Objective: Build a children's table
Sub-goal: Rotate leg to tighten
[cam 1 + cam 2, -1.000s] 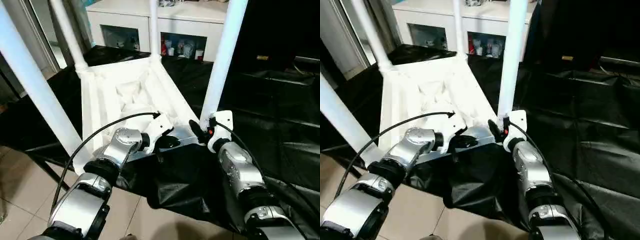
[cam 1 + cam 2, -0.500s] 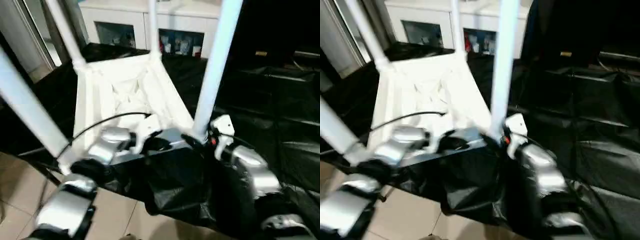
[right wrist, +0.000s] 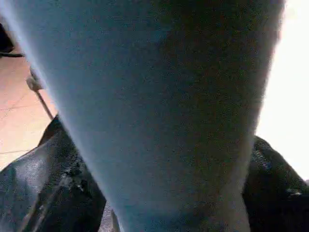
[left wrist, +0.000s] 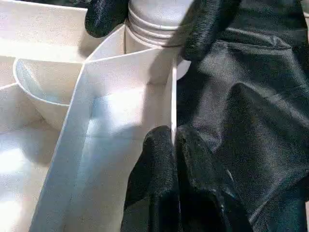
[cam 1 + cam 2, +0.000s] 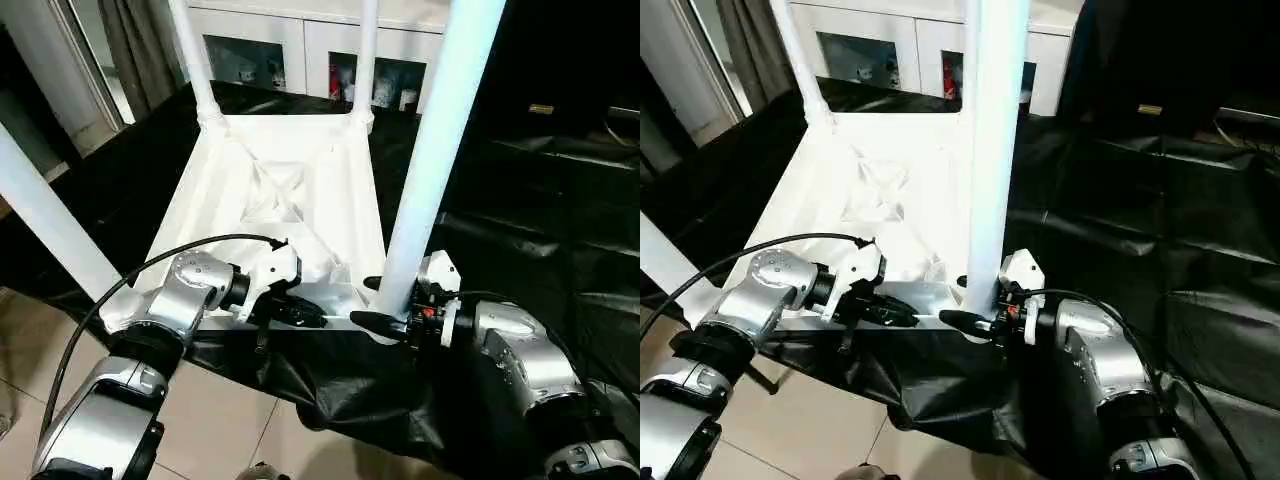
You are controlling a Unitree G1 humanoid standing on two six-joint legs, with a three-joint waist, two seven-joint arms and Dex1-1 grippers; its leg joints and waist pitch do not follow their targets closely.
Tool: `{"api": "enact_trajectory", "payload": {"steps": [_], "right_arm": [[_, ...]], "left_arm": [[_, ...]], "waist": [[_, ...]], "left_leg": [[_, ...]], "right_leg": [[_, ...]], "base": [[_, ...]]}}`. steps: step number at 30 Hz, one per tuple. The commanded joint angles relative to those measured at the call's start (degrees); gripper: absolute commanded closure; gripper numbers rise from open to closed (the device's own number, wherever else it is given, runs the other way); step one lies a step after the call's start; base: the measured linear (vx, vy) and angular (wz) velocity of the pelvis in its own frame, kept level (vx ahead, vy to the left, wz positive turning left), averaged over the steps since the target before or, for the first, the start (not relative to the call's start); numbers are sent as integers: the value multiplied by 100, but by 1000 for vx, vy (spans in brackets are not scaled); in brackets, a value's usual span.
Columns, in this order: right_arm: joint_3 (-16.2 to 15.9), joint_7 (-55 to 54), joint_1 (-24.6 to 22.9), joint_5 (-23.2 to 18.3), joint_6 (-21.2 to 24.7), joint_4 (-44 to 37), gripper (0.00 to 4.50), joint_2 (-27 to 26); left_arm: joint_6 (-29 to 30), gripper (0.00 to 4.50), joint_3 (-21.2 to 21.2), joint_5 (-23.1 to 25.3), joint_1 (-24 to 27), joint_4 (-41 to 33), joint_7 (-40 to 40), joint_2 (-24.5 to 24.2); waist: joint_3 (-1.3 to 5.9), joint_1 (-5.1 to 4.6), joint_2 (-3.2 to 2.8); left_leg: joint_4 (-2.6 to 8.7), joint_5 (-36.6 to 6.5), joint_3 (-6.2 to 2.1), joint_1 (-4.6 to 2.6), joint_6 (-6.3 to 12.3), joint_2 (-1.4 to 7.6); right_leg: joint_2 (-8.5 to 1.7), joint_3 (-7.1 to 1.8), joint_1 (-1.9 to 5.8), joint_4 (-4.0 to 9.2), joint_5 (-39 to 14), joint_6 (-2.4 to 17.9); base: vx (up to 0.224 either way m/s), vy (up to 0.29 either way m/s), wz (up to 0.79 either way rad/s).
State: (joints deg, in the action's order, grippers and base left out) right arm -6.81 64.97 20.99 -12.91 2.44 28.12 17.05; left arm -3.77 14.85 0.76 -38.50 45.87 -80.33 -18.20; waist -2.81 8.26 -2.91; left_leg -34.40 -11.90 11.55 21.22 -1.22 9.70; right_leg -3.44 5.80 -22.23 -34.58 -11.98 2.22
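Currently we log the children's table [image 5: 290, 190] inverted on the black-draped worktop [image 5: 520, 210]: left gripper [image 5: 300, 312] fingers pinched on its near rim, right gripper [image 5: 385, 305] fingers straddling the near-right leg [image 5: 435, 150].

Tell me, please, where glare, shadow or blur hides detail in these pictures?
Left eye view: the tabletop underside is washed out by glare, its ribs faint. Right wrist view: the near leg sits so close that it is dim, blurred and featureless. Left wrist view: the left gripper and the rim it pinches are sharp.
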Motion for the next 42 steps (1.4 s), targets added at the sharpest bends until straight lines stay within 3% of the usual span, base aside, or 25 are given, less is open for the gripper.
{"api": "enact_trajectory", "payload": {"steps": [1, 4, 9, 11, 12, 14, 15, 16, 17, 18, 19, 20, 22, 27, 28, 29, 30, 33, 35, 37, 40, 42], "right_arm": [[-258, 256, -18, 15, 128, -35, 142, -47], [-293, 331, -35, 28, 160, -42, 171, -22], [-301, 249, -137, 48, 180, -76, 179, -40], [-229, -535, -177, 319, 46, 69, 180, -228], [-214, -690, -176, 374, 22, 110, 180, -268], [-199, -849, -174, 430, -2, 152, 180, -309], [30, -1879, -81, 592, 43, 471, 180, -621], [30, -1879, -81, 592, 43, 471, 180, -621], [351, -3041, 21, 627, 250, 694, 180, -1000], [424, -3406, 63, 663, 305, 766, 181, -1115], [454, -3702, 112, 713, 347, 853, 181, -1217], [456, -3767, 127, 724, 357, 878, 181, -1245], [462, -4171, 254, 792, 406, 1038, 181, -1425], [321, -4375, 516, 933, 227, 1245, 181, -1565], [330, -4373, 527, 932, 207, 1253, 146, -1574], [351, -4369, 551, 930, 162, 1272, 146, -1594], [417, -4259, 580, 832, 120, 1260, 111, -1630], [462, -3686, 620, 635, -63, 1156, 90, -1600], [405, -3357, 590, 566, -58, 1054, 66, -1492], [161, -2376, 465, 400, -26, 758, 66, -1098], [-42, -1513, 309, 270, 42, 437, 66, -701], [-197, -803, 171, 143, 188, 136, 66, -348]], "left_arm": [[40, 450, 142, -45, 68, -86, -101, 82], [48, 450, 141, -41, 85, -96, -101, 86], [58, 450, 100, 5, 102, -84, 137, 122], [109, 450, 4, 55, 16, 62, 587, 256], [113, 450, -11, 68, -2, 91, 666, 280], [118, 450, -26, 81, -19, 120, 748, 305], [179, 450, -123, 162, -179, 358, 1390, 526], [179, 450, -123, 162, -179, 358, 1390, 526], [249, 450, -181, 282, -384, 619, 2184, 836], [289, 450, -199, 315, -454, 704, 2452, 957], [332, 450, -208, 334, -515, 770, 2658, 1074], [342, 450, -213, 343, -534, 788, 2736, 1108], [399, 450, -251, 367, -652, 902, 3173, 1326], [393, 450, -224, 386, -741, 953, 3366, 1581], [383, 450, -221, 389, -742, 955, 3355, 1585], [362, 450, -215, 396, -744, 961, 3329, 1595], [318, 450, -190, 400, -728, 944, 3213, 1587], [172, 450, -143, 413, -683, 962, 2864, 1460], [93, 450, -109, 407, -643, 928, 2672, 1366], [-22, 450, -18, 307, -512, 774, 2035, 1109], [-15, 450, 86, 230, -368, 564, 1336, 839], [-23, 450, 171, 173, -242, 399, 726, 582]], "waist": [[385, 13, 91], [393, 17, 85], [399, 30, 77], [387, 36, 17], [351, 8, 49], [324, -4, 56], [295, -20, -3], [267, -46, 7], [229, -75, 5], [211, -111, 11], [193, -133, -7], [206, -156, 15], [229, -168, 19], [279, -163, 6], [281, -164, 6], [283, -171, 1], [292, -167, 12], [305, -161, 2], [329, -153, 5], [339, -148, 8], [393, -113, 13], [463, -113, 20]], "left_leg": [[377, -363, -237, -68, 560, 518], [366, -288, -240, -64, 610, 518], [358, -295, -241, -66, 614, 520], [370, -362, -254, -73, 556, 530], [399, -568, -252, -77, 462, 522], [420, -937, -248, -120, 277, 497], [437, -1091, -250, -135, 183, 499], [454, -1243, -252, -161, 115, 492], [493, -1488, -295, -183, -27, 481], [513, -1793, -330, -260, -180, 475], [517, -1916, -341, -265, -217, 458], [513, -2041, -352, -311, -236, 443], [513, -1807, -324, -294, -98, 425], [521, -1293, -297, -200, 101, 459], [516, -1255, -293, -193, 122, 460], [513, -1181, -293, -159, 166, 455], [508, -1114, -294, -144, 215, 457], [495, -1073, -283, -146, 250, 455], [493, -890, -286, -98, 337, 471], [476, -811, -279, -78, 413, 470], [426, -474, -276, -62, 605, 497], [342, -36, -271, -20, 910, 483]], "right_leg": [[-737, -410, 275, 325, -370, 1162], [-727, -402, 271, 304, -234, 1169], [-726, -400, 273, 303, -206, 1171], [-723, -399, 253, 316, -303, 1160], [-719, -400, 247, 368, -581, 1133], [-752, -418, 244, 461, -1284, 1044], [-752, -430, 227, 519, -1718, 951], [-742, -430, 196, 562, -1979, 912], [-759, -417, 220, 623, -2560, 772], [-773, -390, 191, 680, -3085, 635], [-764, -375, 194, 704, -3295, 556], [-778, -358, 193, 761, -3515, 436], [-778, -389, 211, 791, -3248, 441], [-760, -434, 248, 662, -2243, 688], [-762, -437, 252, 648, -2161, 715], [-760, -434, 274, 626, -2051, 745], [-762, -432, 281, 612, -2014, 757], [-757, -433, 276, 603, -1957, 783], [-740, -421, 312, 540, -1580, 829], [-731, -405, 335, 511, -1352, 880], [-730, -401, 347, 403, -600, 1025], [-701, -386, 342, 248, 416, 1154]], "base": [[0, 0, 0], [0, 0, 0], [0, 0, 0], [0, 0, 0], [0, 0, 0], [0, 0, 0], [0, 0, 0], [0, 0, 0], [0, 0, 0], [-61, -2, -7], [-61, -2, -7], [-55, 11, -4], [0, 0, 0], [0, 0, 0], [0, 0, 0], [0, 0, 0], [0, 0, 0], [0, 0, 0], [0, 0, 0], [0, 0, 0], [0, 0, 0], [0, 0, 0]]}}
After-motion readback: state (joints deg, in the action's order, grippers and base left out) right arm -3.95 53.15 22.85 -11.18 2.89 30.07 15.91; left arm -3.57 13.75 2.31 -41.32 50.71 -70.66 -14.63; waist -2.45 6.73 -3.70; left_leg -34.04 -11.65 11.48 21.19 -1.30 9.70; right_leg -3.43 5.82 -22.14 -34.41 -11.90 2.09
